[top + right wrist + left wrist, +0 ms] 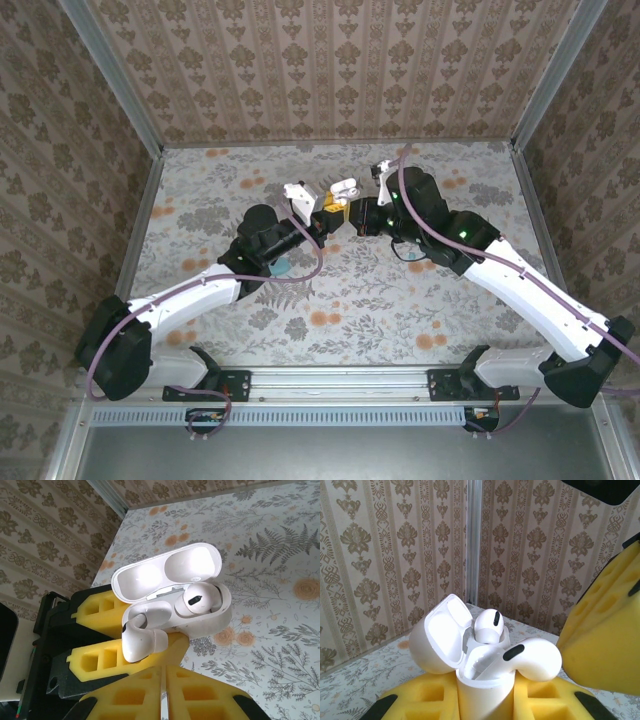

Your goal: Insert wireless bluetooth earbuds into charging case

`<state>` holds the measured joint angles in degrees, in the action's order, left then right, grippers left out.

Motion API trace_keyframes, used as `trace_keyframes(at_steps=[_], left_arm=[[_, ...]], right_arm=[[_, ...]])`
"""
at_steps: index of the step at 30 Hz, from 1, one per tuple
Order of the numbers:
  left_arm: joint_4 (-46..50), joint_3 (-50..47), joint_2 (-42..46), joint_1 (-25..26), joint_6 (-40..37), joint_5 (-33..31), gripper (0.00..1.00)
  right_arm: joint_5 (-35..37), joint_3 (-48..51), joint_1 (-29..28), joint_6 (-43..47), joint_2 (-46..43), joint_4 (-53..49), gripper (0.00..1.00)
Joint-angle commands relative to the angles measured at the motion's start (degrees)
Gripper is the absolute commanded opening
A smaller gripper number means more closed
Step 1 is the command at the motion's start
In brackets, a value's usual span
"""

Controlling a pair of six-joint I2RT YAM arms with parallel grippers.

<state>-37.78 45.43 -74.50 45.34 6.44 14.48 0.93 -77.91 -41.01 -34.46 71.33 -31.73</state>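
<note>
Left wrist view: my left hand [482, 707] is clamped on the white charging case [482, 687], yellow pads [420, 702] on its lower body. It holds the case upright above the worktop [350, 685] with the lid [442, 640] flipped open to the side, I judge so the sockets face my other arm. The seated earbud [487, 625] is in the far socket. The second earbud [532, 657] is half in, lying tilted across the case mouth with its head out over the rim.

Right wrist view: my right hand [162, 692] has its pads pressed together with nothing between them. The tip is right at that bud's head, touching or just beside, can't tell. Closed like this it works as a blunt pusher, I judge. Next move needs a gentle press along the socket, since sideways force could pop the bud out or twist the case.
</note>
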Motion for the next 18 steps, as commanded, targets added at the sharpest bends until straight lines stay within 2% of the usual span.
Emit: trace_keyframes(at_steps=[1,18], left_arm=[[-1.6,0.6,2.0,0.1,0.1,-0.1,0.22],[-0.6,0.5,2.2,0.2,-0.5,2.1,0.22]], right_arm=[[-1.6,-0.4,0.3,0.0,0.3,0.2,0.13],[0.9,-1.4,0.8,-0.3,1.1,3.2,0.15]])
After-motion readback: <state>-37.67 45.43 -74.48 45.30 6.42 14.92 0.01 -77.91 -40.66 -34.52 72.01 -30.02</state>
